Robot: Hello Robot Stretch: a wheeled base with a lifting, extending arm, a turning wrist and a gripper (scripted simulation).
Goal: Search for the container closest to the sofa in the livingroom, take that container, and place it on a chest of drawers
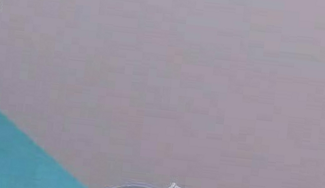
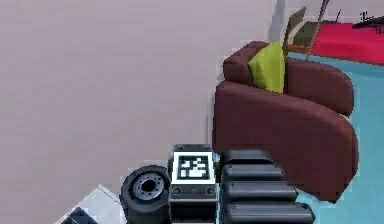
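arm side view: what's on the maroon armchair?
A yellow-green cushion leans against the backrest of the armchair. The seat below is covered by the chair's near side, so anything lying there can't be seen.

Even soft light, fairly bright, wall (image 1: 173, 73) flat-lit, mild shading on armchair (image 2: 290, 125) sides

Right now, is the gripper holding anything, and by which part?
Cannot be told: the gripper sits low in the arm side view, its far end not made out.
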